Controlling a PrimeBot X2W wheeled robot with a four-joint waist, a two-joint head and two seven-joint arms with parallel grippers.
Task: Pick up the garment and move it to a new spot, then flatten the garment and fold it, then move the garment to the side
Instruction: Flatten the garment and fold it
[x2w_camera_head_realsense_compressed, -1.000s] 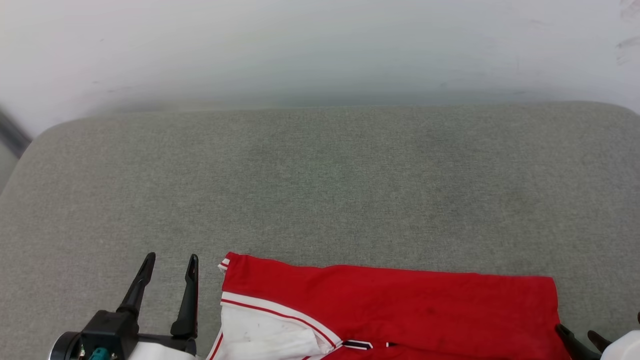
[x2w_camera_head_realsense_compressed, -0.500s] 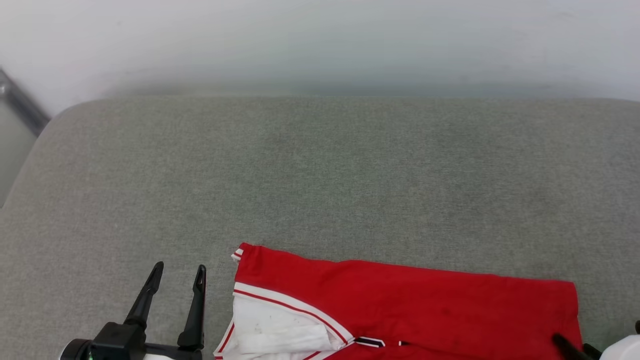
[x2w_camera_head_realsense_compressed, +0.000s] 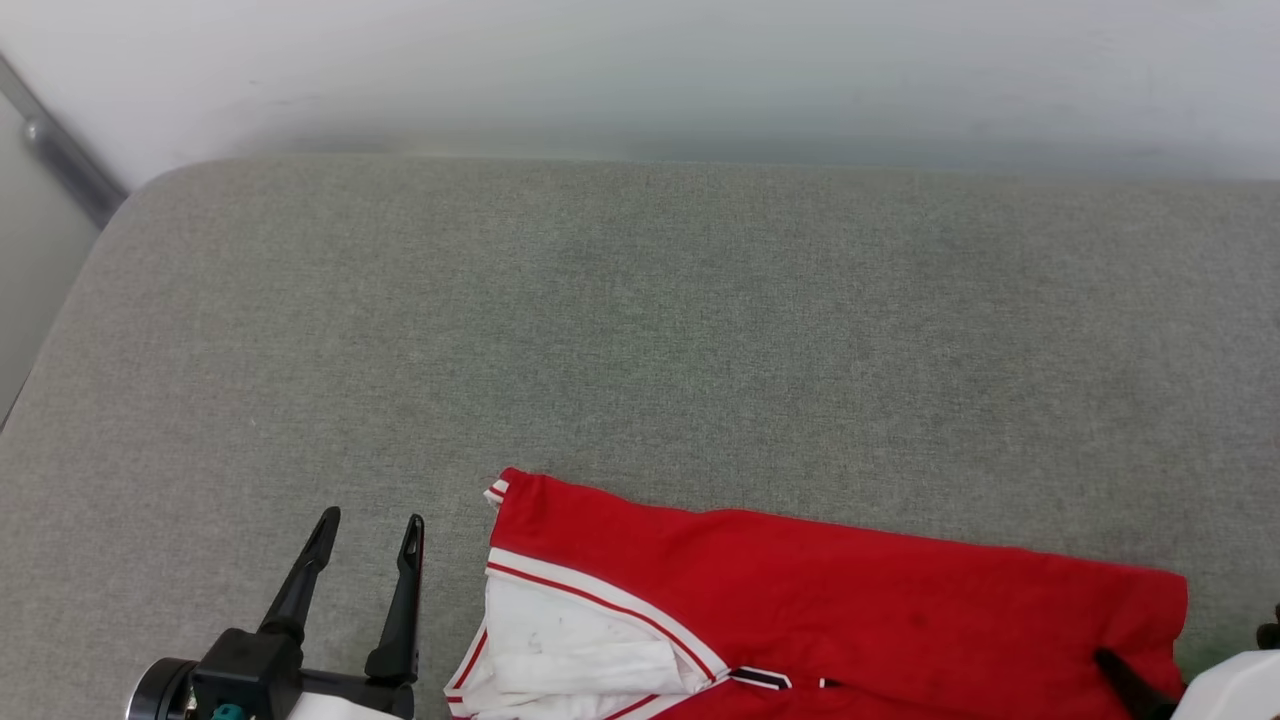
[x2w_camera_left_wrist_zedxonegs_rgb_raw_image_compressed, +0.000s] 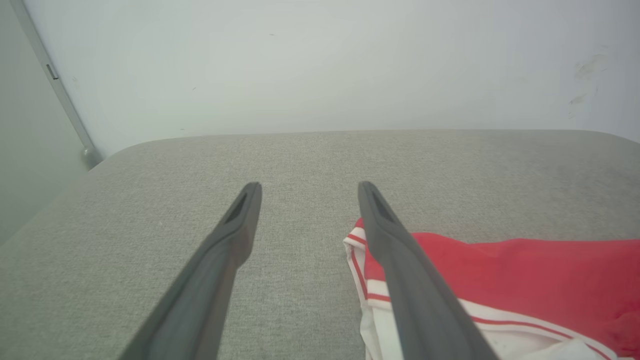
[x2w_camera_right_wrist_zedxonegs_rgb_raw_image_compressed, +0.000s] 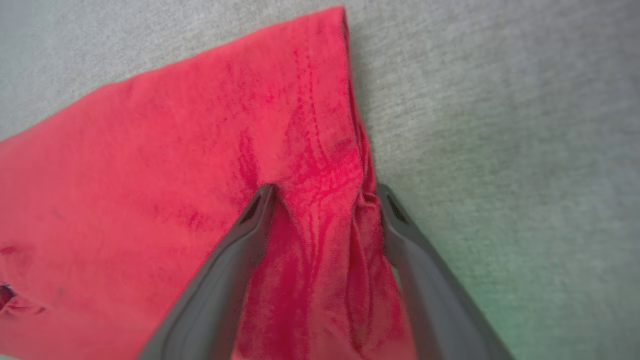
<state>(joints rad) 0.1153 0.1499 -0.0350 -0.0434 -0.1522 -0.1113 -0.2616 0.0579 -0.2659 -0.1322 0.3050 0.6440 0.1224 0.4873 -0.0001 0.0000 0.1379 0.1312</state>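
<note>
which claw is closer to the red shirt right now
Right. The right claw sits over the shirt at its right edge, open fingers straddling bunched red cloth. The left claw, also open, hovers over bare grey cushion just beside the shirt's white sleeve, not touching it.

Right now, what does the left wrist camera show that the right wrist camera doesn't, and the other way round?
Left wrist view: the open left pincer over bare grey cushion, the white wall, a metal rail at the corner, and the white sleeve of the garment with its striped trim beside the pincer.
Right wrist view: the open right pincer astride the garment's plain red side edge, cloth wrinkled between its jaws.
Shared: the red garment lying on the grey cushion.
</note>
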